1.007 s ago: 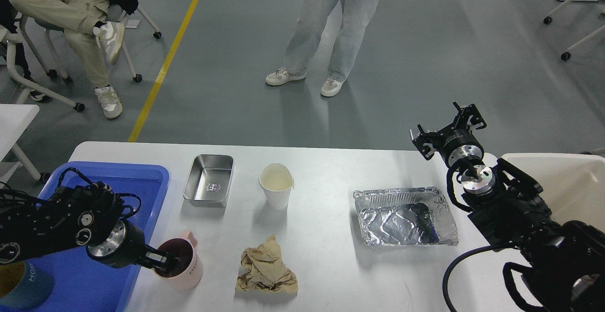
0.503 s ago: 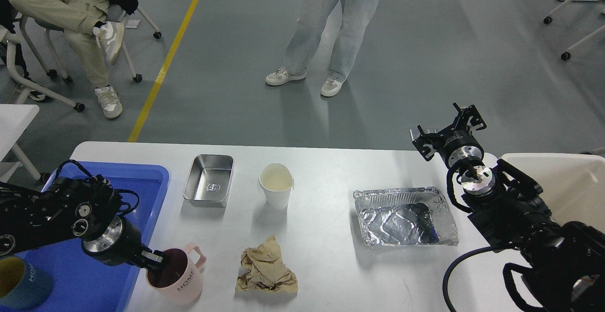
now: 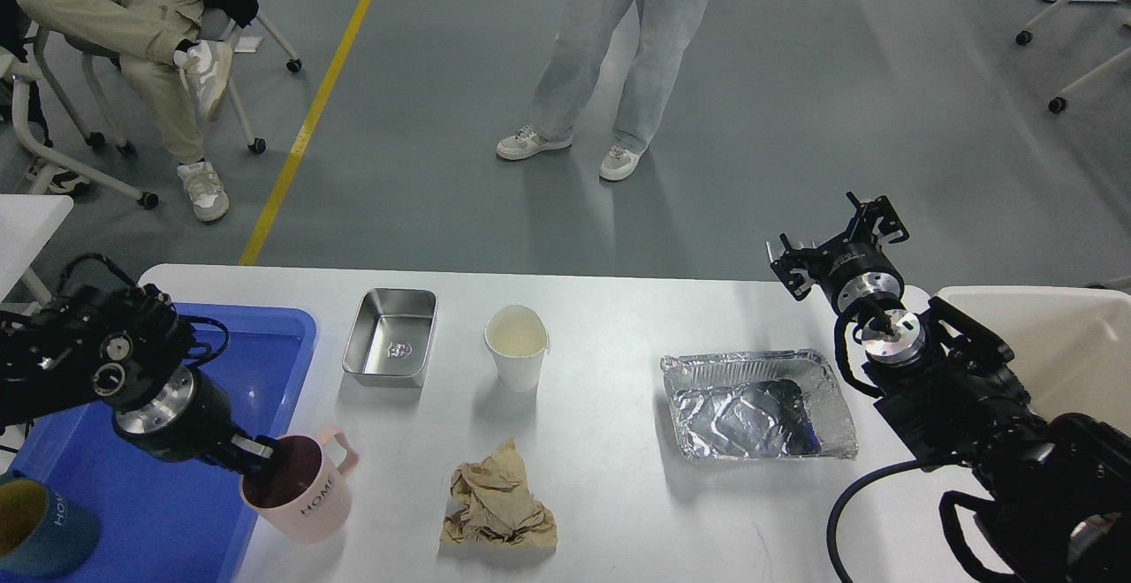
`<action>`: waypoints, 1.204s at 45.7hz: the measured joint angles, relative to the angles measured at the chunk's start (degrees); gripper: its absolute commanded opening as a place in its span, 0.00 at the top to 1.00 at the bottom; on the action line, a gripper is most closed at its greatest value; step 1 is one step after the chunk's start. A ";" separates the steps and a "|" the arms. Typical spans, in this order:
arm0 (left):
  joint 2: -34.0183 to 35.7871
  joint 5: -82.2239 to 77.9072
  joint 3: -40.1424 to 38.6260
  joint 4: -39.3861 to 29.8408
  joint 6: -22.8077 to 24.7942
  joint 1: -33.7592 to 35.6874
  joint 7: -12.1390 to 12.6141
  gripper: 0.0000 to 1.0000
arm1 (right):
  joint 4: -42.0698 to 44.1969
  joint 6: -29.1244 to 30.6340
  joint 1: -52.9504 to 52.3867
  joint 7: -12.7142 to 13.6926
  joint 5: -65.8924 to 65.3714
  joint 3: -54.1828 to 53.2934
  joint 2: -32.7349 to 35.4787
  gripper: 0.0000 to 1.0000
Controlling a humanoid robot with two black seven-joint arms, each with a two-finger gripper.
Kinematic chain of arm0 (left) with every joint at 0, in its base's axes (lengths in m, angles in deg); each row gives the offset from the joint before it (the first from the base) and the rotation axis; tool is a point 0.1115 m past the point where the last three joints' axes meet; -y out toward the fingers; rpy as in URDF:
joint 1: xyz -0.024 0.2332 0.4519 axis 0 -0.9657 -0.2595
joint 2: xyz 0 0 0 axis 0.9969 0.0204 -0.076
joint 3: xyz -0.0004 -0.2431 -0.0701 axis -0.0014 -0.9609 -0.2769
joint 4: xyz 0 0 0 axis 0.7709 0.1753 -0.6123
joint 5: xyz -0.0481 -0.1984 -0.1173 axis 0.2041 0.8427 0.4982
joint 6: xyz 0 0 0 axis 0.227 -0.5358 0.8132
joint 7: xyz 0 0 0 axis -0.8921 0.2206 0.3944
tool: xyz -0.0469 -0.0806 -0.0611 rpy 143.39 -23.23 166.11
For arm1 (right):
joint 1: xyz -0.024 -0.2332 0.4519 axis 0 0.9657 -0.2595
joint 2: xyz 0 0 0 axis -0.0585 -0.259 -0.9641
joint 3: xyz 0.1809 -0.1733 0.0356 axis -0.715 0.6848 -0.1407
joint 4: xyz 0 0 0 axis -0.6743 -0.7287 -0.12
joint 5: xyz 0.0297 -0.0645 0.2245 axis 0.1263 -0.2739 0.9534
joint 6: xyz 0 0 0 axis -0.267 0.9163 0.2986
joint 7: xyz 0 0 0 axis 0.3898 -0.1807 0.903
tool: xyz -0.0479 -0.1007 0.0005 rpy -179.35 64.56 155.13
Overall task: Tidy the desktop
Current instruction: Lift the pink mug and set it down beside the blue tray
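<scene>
while the left gripper (image 3: 256, 457) has its jaws clamped on the rim of a pink mug (image 3: 300, 488), the mug hangs tilted over the blue tray's (image 3: 265, 336) right edge. right gripper (image 3: 839, 243) raised at the worktop's (image 3: 610, 486) far right, jaws: cannot tell. worktop carries steel tin (image 3: 391, 336), paper cup (image 3: 517, 347), crumpled paper (image 3: 499, 502), foil tray (image 3: 760, 405).

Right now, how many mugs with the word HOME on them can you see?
2. A pink mug is gripped at its rim by the left gripper, at the blue tray's right edge. A dark teal mug sits in the tray's near-left corner, partly cut off.
</scene>
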 measured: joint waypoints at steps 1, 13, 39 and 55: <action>0.54 0.00 0.00 -0.20 0.43 0.54 -0.03 1.00 | 0.00 0.00 -0.02 0.00 0.00 0.00 -0.02 0.00; 11.07 0.05 0.04 -5.47 3.81 6.43 -0.06 1.00 | -0.01 0.00 -0.03 0.00 0.00 0.00 -0.09 0.00; 27.29 -0.18 0.11 -5.92 0.97 2.88 0.30 1.00 | -0.01 -0.04 -0.64 0.00 0.00 0.09 -0.34 0.00; 23.59 0.08 0.12 -5.21 -5.71 -3.77 0.19 1.00 | -0.01 -0.03 -0.73 0.00 0.00 0.09 0.07 0.00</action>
